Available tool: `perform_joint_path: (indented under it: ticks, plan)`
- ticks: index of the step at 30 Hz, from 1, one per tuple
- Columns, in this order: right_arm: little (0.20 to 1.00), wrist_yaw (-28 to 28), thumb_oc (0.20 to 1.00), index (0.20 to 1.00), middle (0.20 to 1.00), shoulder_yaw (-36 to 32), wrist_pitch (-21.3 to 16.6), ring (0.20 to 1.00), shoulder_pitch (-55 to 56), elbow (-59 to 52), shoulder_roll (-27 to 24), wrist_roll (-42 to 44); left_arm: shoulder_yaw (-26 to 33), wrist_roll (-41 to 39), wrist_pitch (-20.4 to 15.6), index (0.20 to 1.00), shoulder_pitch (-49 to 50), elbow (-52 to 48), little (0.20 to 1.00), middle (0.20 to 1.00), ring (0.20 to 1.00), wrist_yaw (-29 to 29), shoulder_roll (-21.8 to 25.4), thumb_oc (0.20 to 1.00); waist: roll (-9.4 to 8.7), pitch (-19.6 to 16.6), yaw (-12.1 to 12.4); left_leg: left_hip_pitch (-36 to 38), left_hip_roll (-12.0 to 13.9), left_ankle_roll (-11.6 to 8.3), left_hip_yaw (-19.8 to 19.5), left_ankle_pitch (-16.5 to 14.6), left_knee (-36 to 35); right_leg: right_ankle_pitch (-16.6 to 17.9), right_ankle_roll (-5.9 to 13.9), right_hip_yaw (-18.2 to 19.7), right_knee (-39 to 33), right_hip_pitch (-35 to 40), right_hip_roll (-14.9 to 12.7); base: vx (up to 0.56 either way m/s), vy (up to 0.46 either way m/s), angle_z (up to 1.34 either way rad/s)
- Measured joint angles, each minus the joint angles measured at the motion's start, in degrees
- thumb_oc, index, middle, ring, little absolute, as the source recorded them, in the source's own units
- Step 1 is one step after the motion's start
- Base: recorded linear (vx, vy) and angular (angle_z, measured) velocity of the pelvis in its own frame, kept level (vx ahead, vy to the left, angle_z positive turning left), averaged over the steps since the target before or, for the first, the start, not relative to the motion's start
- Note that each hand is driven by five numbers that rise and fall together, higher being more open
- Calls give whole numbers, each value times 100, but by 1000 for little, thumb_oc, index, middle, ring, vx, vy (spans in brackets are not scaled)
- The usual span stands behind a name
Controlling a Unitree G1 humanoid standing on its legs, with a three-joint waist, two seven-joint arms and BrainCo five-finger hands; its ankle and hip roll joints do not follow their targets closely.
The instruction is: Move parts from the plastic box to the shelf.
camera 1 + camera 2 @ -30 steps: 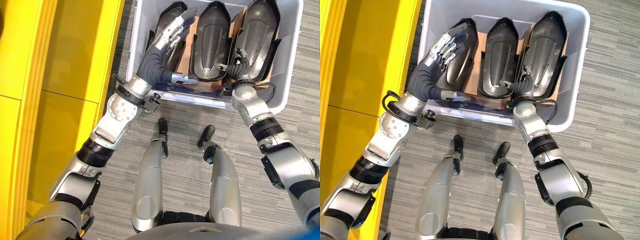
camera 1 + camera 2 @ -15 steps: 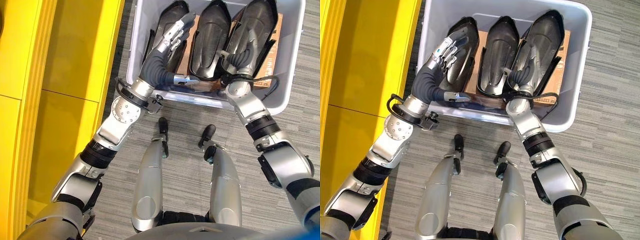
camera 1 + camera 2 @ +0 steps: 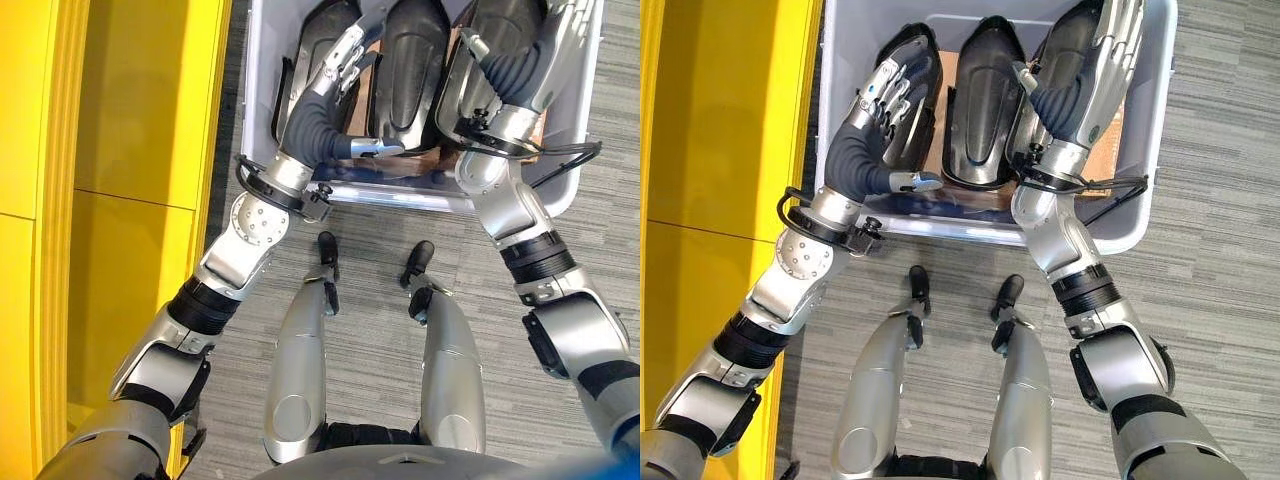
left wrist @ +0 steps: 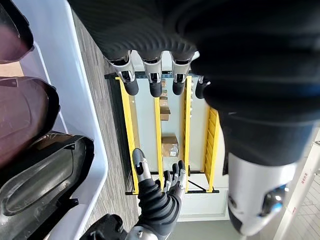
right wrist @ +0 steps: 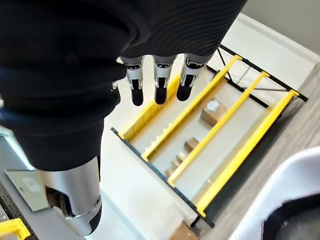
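Three dark parts stand side by side in the box (image 3: 1150, 150) at 12 o'clock, none yet lifted. The left hand (image 3: 880, 95) hovers over the left part (image 3: 912, 100) with fingers straight and spread, holding nothing. The right hand (image 3: 1110, 55) is above the right part (image 3: 1065, 50), fingers also straight and apart.

The main risk, I judge, is a poor grip: the parts are smooth and curved, the right one packed close to the middle part (image 3: 980, 110) (little room for fingers between them), so one could slip or drag its neighbour up. Cardboard (image 3: 950, 75) between the parts could also snag.

The yellow shelf (image 3: 720, 200) runs from 9 to 11 o'clock, just beside the box; a lifted part swung left could clip the box wall or the shelf's edge.
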Motion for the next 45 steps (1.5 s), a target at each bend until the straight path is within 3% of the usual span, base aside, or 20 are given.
perform_joint_path:
  ticks: [2, 7, 12, 24, 38, 45]
  plan:
    - [1000, -15, 1000, 1000, 1000, 0, 176, 1000, -2, 215, 7, 233, -4, 1, -6, 1000, -3, 1, 1000, 1000, 1000, 4, -18, 1000, 0, 0, -11, 22, 1, 8, 63, 23, -54, 46, -1, 64, -45, -21, 13, 2, 8, -10]
    - [1000, -191, 1000, 1000, 1000, -20, 159, 1000, -2, 328, 12, 517, -6, 1, -14, 1000, -7, 5, 1000, 1000, 1000, 118, -16, 1000, 0, 0, -18, 14, 1, 9, 88, 25, -62, 58, -1, 64, -57, -42, 15, 0, 1, -2]
    - [1000, -192, 1000, 1000, 1000, -258, 170, 1000, -5, 666, 214, 1567, -14, -1, -21, 1000, -20, 8, 1000, 1000, 1000, 115, -16, 1000, 0, 0, -18, -52, 5, 9, 75, 25, -64, 87, 9, 56, -123, -66, 28, 2, -22, 0]
    - [1000, -82, 1000, 1000, 1000, -259, 235, 1000, -103, 1046, 437, 2465, 3, -22, -16, 1000, -74, 24, 1000, 1000, 1000, 102, -34, 1000, 0, 0, 23, -133, 0, 6, 71, 20, -33, 48, 4, 51, -32, -180, 8, 12, 0, 0]
    - [1000, -221, 1000, 1000, 1000, -357, 341, 1000, -97, 1492, 524, 2995, -1, -89, -12, 1000, -49, 126, 1000, 1000, 1000, 63, -54, 1000, 20, 0, 23, -402, 24, 4, 2, -3, 150, 30, -22, 55, 74, -390, 4, 7, -2, 1]
    - [1000, -401, 1000, 1000, 1000, -364, 134, 1000, -101, 1562, 523, 3017, -8, -91, -15, 1000, -55, 127, 1000, 1000, 1000, 67, -53, 1000, 21, 0, 21, -501, 30, 2, -1, -4, 167, 32, -26, 50, 101, -493, 5, -6, -2, 0]
